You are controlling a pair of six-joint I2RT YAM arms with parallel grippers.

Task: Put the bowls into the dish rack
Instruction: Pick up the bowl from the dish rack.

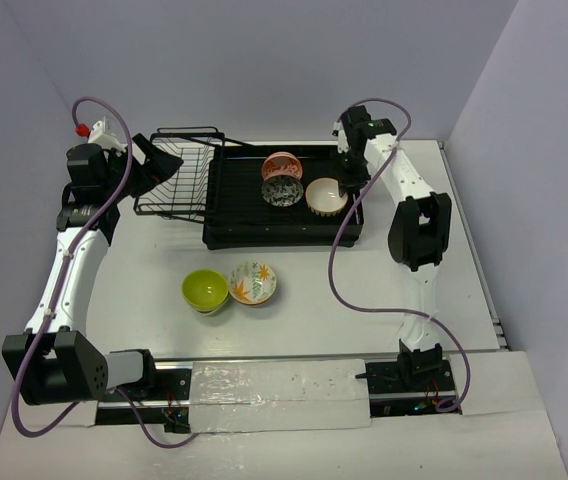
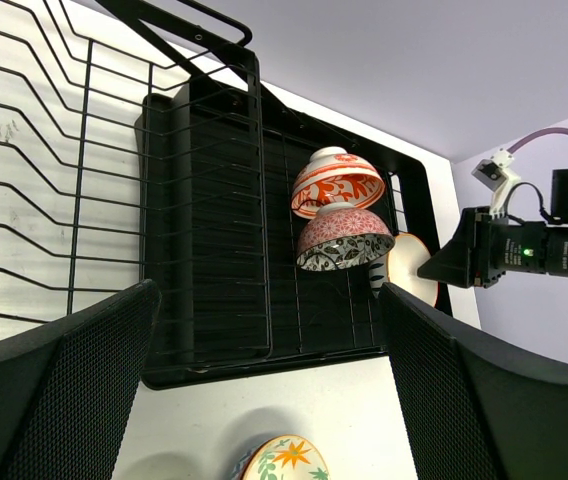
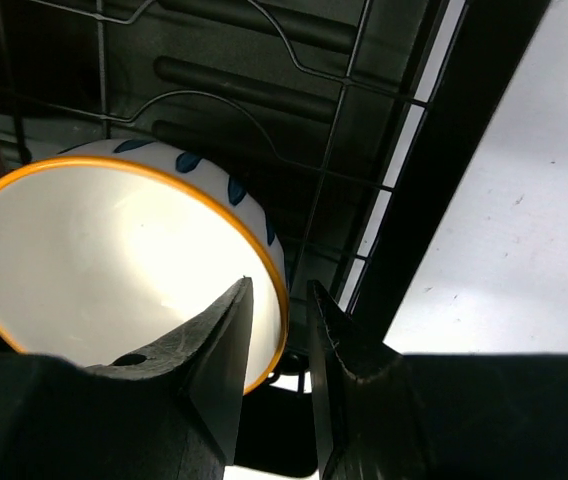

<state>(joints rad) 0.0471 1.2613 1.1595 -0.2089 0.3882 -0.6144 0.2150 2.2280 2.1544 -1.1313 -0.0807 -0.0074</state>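
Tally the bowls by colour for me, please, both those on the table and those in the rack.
lime green bowl: 1
white bowl with orange leaves: 1
orange-and-white patterned bowl: 1
pink-red bowl with a black-and-white band: 1
white bowl with an orange rim: 1
Total: 5 bowls

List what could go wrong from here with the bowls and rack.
1. The right gripper is closing on only the rim of the orange-rimmed bowl in the dish rack; on release it might tip against the patterned bowls beside it.
2. The left gripper hangs open close to the wire basket and could snag its wires when heading for the lime green bowl.
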